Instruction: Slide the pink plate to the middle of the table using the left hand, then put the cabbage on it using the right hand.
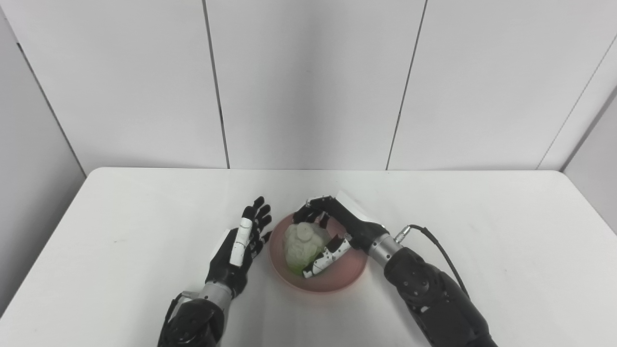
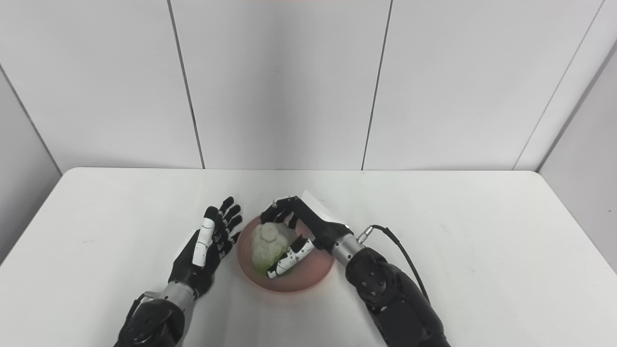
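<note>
The pink plate (image 1: pixel 337 282) sits near the middle of the white table. A pale green and white cabbage (image 1: pixel 302 246) lies on the plate, toward its left side. My right hand (image 1: pixel 332 229) reaches over the plate, its fingers curled around the cabbage's far side and its thumb along the near side, so it is shut on the cabbage. My left hand (image 1: pixel 243 243) rests just left of the plate's rim, open with fingers straight and apart, holding nothing. The same scene shows in the right eye view, with the cabbage (image 2: pixel 267 246) on the plate (image 2: pixel 308 277).
The white table (image 1: pixel 482 231) runs wide on both sides of the plate, with rounded far corners. White wall panels (image 1: pixel 308 82) stand behind its far edge. A black cable (image 1: pixel 436 243) loops off my right wrist.
</note>
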Controlling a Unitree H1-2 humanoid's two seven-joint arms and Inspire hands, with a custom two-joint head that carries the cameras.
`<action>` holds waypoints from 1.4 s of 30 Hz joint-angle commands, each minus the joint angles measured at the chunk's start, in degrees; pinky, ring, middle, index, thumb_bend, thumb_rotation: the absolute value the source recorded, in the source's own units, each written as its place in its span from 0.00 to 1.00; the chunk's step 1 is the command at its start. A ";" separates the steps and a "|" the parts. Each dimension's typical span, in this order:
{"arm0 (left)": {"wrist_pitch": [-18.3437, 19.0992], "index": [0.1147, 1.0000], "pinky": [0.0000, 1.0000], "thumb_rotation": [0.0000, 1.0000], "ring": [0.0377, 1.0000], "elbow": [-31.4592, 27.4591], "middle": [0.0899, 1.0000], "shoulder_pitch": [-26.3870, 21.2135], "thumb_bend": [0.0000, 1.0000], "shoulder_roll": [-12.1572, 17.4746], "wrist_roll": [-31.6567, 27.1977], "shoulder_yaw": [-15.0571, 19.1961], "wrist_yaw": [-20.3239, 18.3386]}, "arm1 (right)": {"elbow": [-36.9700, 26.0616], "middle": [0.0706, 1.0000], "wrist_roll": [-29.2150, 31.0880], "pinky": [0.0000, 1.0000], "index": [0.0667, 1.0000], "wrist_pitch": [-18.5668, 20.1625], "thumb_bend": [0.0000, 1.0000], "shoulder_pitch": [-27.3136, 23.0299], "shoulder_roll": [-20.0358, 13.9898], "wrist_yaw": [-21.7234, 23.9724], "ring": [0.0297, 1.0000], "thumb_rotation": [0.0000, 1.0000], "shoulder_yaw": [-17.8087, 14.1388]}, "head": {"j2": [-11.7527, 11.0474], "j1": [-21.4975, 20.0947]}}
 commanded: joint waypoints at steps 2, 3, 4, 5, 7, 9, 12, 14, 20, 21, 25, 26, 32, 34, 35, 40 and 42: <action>2.65 1.00 1.00 1.00 1.00 1.21 1.00 0.76 0.85 -0.20 0.70 -0.80 -0.62 | -2.41 0.63 -2.29 0.59 0.63 -0.05 0.91 -2.08 -1.00 0.36 0.63 0.11 0.45 | 0.05 -0.01; 2.45 1.00 1.00 1.00 1.00 1.25 1.00 0.77 0.85 -0.24 0.86 -0.82 -0.47 | -2.92 0.64 -3.06 0.59 0.64 0.39 0.92 -2.07 -1.17 0.59 0.63 0.11 0.65 | 0.05 -0.01; 2.16 1.00 1.00 1.00 1.00 1.43 1.00 0.75 0.84 -0.23 0.97 -0.83 -0.41 | -3.39 0.66 -3.59 0.60 0.66 0.74 0.94 -2.05 -1.29 0.82 0.64 0.13 0.79 | 0.06 -0.06; 2.05 1.00 1.00 1.00 0.99 1.55 1.00 0.73 0.84 -0.19 1.03 -0.83 -0.40 | -3.71 0.67 -3.98 0.60 0.68 0.91 0.95 -2.02 -1.38 1.02 0.65 0.14 0.83 | 0.06 -0.08; 2.57 1.00 1.00 1.00 0.99 1.25 1.00 0.79 0.85 -0.19 1.10 -0.83 -0.23 | -4.26 0.73 -4.43 0.65 0.72 1.31 0.96 -1.94 -1.52 1.51 0.72 0.17 0.71 | 0.06 -0.10; 2.89 1.00 1.00 1.00 0.99 1.07 1.00 0.82 0.85 -0.12 0.98 -0.83 -0.35 | -4.88 0.77 -5.23 0.69 0.74 1.59 0.96 -1.87 -1.72 1.83 0.76 0.18 0.66 | 0.08 -0.14; 2.81 1.00 1.00 1.00 1.00 1.04 1.00 0.84 0.85 0.00 0.86 -0.84 -0.57 | -6.00 0.79 -7.04 0.72 0.77 2.15 0.96 -1.82 -2.34 2.20 0.79 0.21 0.90 | 0.12 -0.23; 2.95 1.00 1.00 1.00 1.00 1.15 1.00 0.82 0.85 -0.05 0.84 -0.76 -0.42 | -6.45 0.81 -7.72 0.74 0.78 2.43 0.96 -1.74 -2.59 2.33 0.80 0.23 0.82 | 0.13 -0.22; 3.18 1.00 1.00 1.00 0.99 1.15 1.00 0.90 0.87 -0.15 1.21 -0.70 0.18 | -8.57 0.84 -7.82 0.75 0.82 4.48 0.95 -1.45 -3.41 4.06 0.82 0.22 0.08 | 0.14 -0.27; 2.99 1.00 1.00 1.00 0.99 1.24 1.00 0.88 0.88 -0.07 1.20 -0.73 0.07 | -8.87 0.84 -7.90 0.75 0.82 4.69 0.95 -1.44 -3.60 4.31 0.82 0.22 -0.01 | 0.15 -0.31; 2.43 1.00 1.00 1.00 0.99 1.39 1.00 0.87 0.86 0.15 0.93 -0.71 -0.39 | -11.12 0.87 -7.84 0.75 0.87 5.81 0.95 -1.30 -4.37 5.38 0.84 0.26 -0.67 | 0.13 -0.44; 2.40 1.00 1.00 1.00 0.99 1.28 1.00 0.89 0.85 0.29 1.30 -0.91 -0.32 | -12.03 0.88 -7.42 0.77 0.89 6.16 0.97 -1.39 -4.71 5.80 0.85 0.29 -1.08 | 0.13 -0.44; 2.99 0.99 1.00 1.00 0.99 1.26 0.99 0.95 0.87 0.56 1.39 -0.97 -0.13 | -16.32 0.98 -0.50 0.84 0.99 11.51 1.00 -2.41 -5.82 12.10 0.93 0.43 -4.24 | -0.12 -0.61; 3.11 0.99 1.00 1.00 0.98 1.20 0.99 1.02 0.86 0.50 1.16 -0.82 -0.10 | -17.64 0.99 1.26 0.83 1.00 13.62 1.00 -2.76 -6.54 13.96 0.93 0.49 -5.18 | -0.23 -0.65; 3.13 0.99 1.00 1.00 0.98 1.19 0.99 1.04 0.86 0.52 1.15 -0.81 -0.11 | -18.17 0.99 2.07 0.84 1.00 14.56 1.00 -2.86 -6.79 14.61 0.95 0.52 -5.60 | -0.23 -0.65; 3.09 1.00 1.00 1.00 0.99 1.20 1.00 1.12 0.86 0.52 1.22 -0.61 0.19 | -21.47 1.00 3.70 0.86 1.00 18.12 1.00 -1.84 -7.92 14.71 0.97 0.65 -8.19 | -0.88 -0.82; 2.58 1.00 1.00 1.00 0.99 0.99 0.99 1.34 0.86 0.53 1.37 -0.46 0.49 | -22.87 1.00 3.59 0.86 1.00 18.96 1.00 -0.22 -8.02 13.37 0.97 0.71 -9.49 | -1.13 -0.89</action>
